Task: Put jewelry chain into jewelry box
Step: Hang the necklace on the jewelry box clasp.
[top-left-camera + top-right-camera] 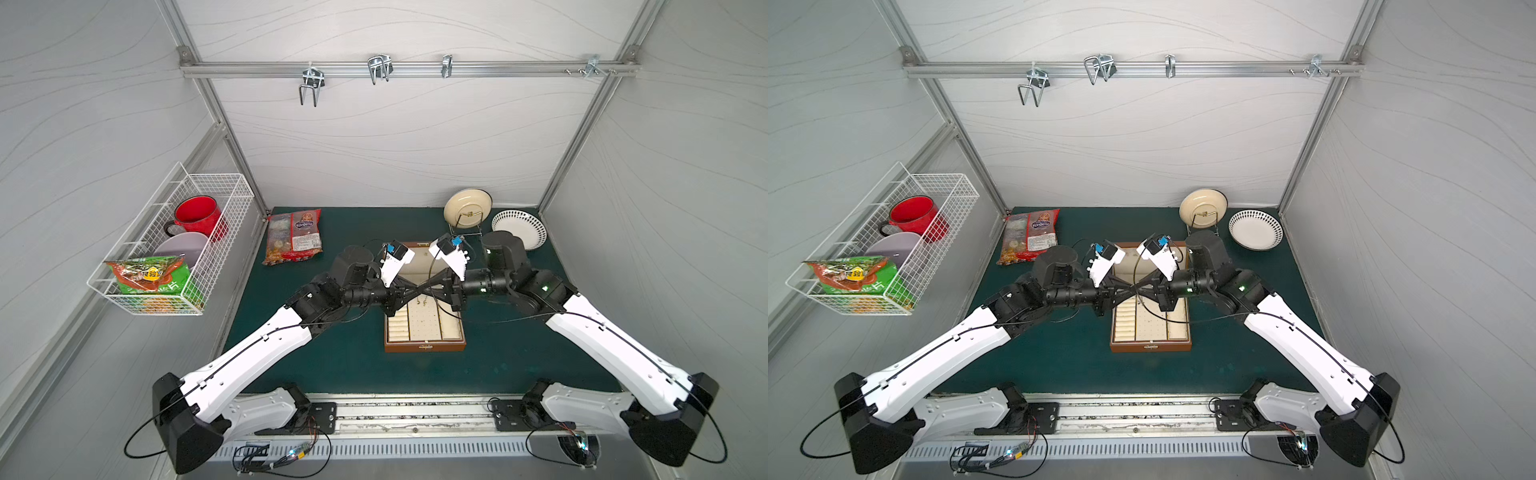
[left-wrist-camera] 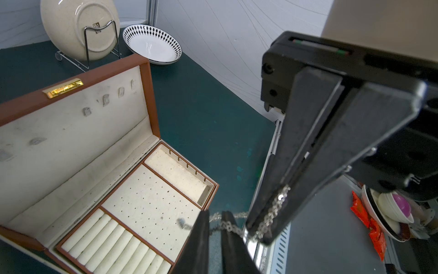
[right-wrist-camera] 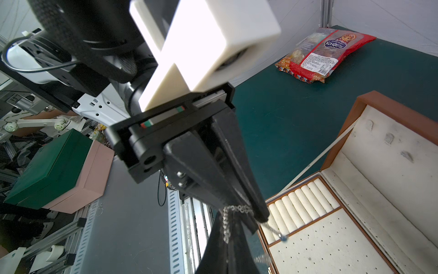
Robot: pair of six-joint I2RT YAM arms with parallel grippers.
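Shiny, fine-linked metal jewelry chain; matt cream-lined, brown wood-look jewelry box.

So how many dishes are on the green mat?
2. A cream round plate upright in a wire stand at the back, and a white bowl with black diamond rim beside it. The arms hide part of the green mat, so more are possible.

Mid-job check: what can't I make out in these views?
- Left wrist: the hanging end of the jewelry chain is blurred.
- Both top views: the chain is too thin to trace; the left gripper and right gripper hide the middle of the jewelry box.
- Right wrist: the box is cut off by the frame edge.
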